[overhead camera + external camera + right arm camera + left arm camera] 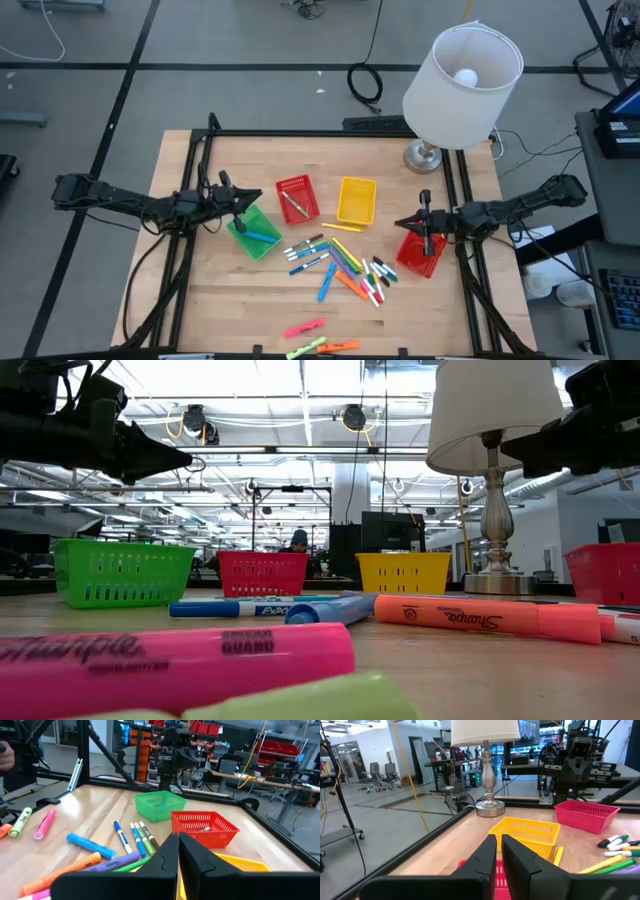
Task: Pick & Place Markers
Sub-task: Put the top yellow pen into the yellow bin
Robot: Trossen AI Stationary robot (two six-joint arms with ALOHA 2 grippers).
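Several markers (340, 265) lie loose on the wooden table's middle, and pink, orange and yellow-green ones (315, 335) lie near its front edge. One blue marker (262, 237) lies in the green basket (255, 232). Another marker (293, 205) lies in the middle red basket (297, 197). My left gripper (252, 207) (499, 844) hovers level above the green basket, its fingers almost together with only a slit between them and nothing in it. My right gripper (402, 222) (178, 840) hovers level above the right red basket (420, 252), shut and empty.
A yellow basket (357, 200) stands beside the middle red one. A table lamp (460, 75) stands at the far right corner on its metal foot (425, 155). A black frame (330, 132) runs along the table's far and side edges. A person (299, 540) shows far behind the table.
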